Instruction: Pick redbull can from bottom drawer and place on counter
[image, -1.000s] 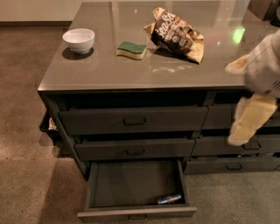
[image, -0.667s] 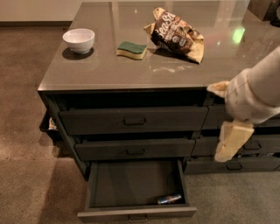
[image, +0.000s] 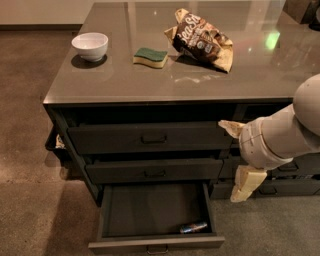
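The bottom drawer (image: 120, 220) is pulled open, lowest of the three on the left stack. The redbull can (image: 194, 228) lies on its side inside it, at the front right corner. My gripper (image: 246, 184) hangs from the white arm at the right, in front of the cabinet, level with the middle drawer. It is above and to the right of the can and apart from it. It holds nothing that I can see. The counter (image: 150, 80) is the glossy grey-brown top of the cabinet.
On the counter stand a white bowl (image: 90, 46), a green and yellow sponge (image: 151, 57) and a brown snack bag (image: 202, 40). The two upper drawers (image: 150, 137) are closed. More closed drawers sit behind my arm at the right. Brown floor surrounds the cabinet.
My arm has moved left and down in front of the cabinet, bringing the gripper nearer the open bottom drawer. The can and the counter items have not moved.
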